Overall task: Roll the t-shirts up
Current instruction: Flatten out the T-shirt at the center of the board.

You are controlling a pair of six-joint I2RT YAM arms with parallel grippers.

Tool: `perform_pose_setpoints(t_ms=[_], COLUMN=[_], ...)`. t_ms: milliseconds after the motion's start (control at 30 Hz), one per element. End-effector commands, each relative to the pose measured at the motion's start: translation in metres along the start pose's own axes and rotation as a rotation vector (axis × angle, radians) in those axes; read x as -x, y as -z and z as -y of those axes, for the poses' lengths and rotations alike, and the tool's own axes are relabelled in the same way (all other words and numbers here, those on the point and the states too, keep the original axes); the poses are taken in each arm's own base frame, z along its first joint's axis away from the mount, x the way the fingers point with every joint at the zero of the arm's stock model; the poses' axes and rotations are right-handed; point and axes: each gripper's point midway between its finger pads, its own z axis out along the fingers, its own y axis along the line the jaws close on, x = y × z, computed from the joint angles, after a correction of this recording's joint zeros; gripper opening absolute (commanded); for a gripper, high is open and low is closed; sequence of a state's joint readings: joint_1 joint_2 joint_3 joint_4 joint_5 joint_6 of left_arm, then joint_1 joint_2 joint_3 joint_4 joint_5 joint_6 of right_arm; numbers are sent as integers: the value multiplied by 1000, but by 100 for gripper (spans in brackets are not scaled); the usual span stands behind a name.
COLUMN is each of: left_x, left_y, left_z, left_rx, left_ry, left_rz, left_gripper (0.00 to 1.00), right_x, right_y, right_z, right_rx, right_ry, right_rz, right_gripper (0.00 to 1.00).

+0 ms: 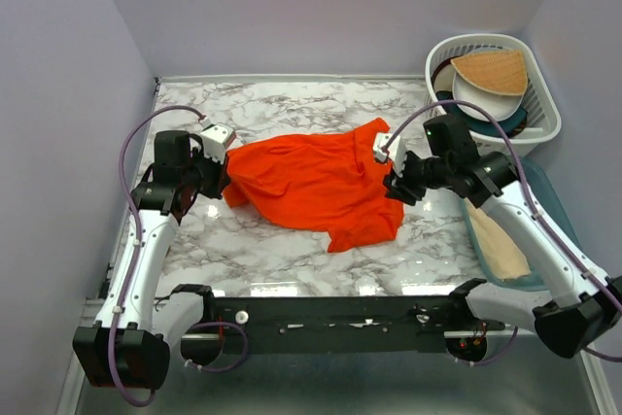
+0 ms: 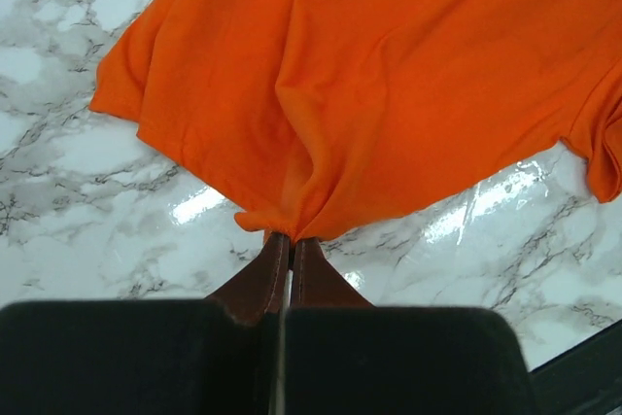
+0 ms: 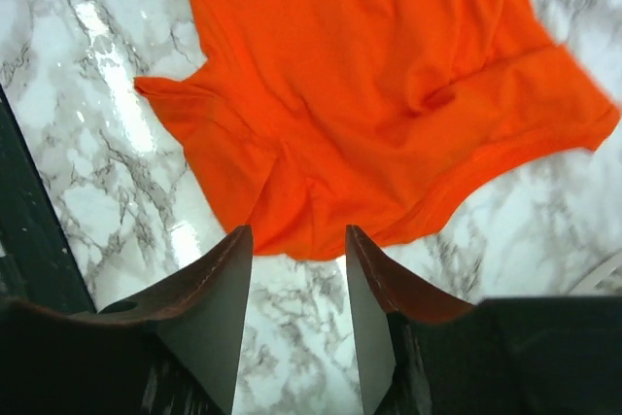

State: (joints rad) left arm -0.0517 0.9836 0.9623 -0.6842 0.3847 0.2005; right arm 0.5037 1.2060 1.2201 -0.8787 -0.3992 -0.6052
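Note:
One bright orange-red t-shirt (image 1: 316,182) lies crumpled on the marble table (image 1: 253,250). My left gripper (image 1: 222,182) is at its left edge, shut on a pinch of the fabric; in the left wrist view the t-shirt (image 2: 389,75) bunches into folds at the closed gripper (image 2: 289,237). My right gripper (image 1: 397,187) is at the shirt's right edge. In the right wrist view it (image 3: 296,235) is open, fingers apart, with the shirt's edge (image 3: 369,94) just beyond the tips and bare marble between them.
A white basket (image 1: 540,94) with plates and an orange-brown cloth stands at the back right. A teal tray (image 1: 559,230) with a beige cloth lies under the right arm. A black rail (image 1: 330,323) runs along the near edge.

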Motion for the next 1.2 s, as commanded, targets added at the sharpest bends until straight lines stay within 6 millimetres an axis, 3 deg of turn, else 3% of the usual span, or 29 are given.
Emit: perform_pose_setpoints(t_ms=[0, 67, 200, 267, 500, 800, 1033, 1100, 1167], left_x=[2, -5, -15, -18, -16, -18, -8, -7, -6], left_y=[1, -4, -14, -16, -13, -11, -14, -15, -15], left_z=[-13, -13, -10, -9, -5, 6, 6, 6, 6], left_rx=[60, 57, 31, 22, 5, -50, -63, -65, -65], left_ry=[-43, -37, -2, 15, 26, 53, 71, 78, 77], left_rz=[43, 28, 3, -8, -3, -24, -6, -8, -7], left_gripper=[0, 0, 0, 0, 0, 0, 0, 0, 0], right_x=[-35, -56, -71, -79, -80, -71, -88, -98, -94], right_y=[13, 3, -31, -51, -84, -96, -106, -108, -109], right_z=[-52, -70, -79, -82, -83, -64, -38, -40, -37], right_rx=[234, 315, 373, 446, 540, 567, 507, 542, 564], right_ry=[261, 293, 322, 255, -15, -165, -286, -330, -349], right_rz=[-13, -20, -33, -85, -156, -178, -253, -299, -304], right_gripper=[52, 52, 52, 50, 49, 45, 45, 45, 45])
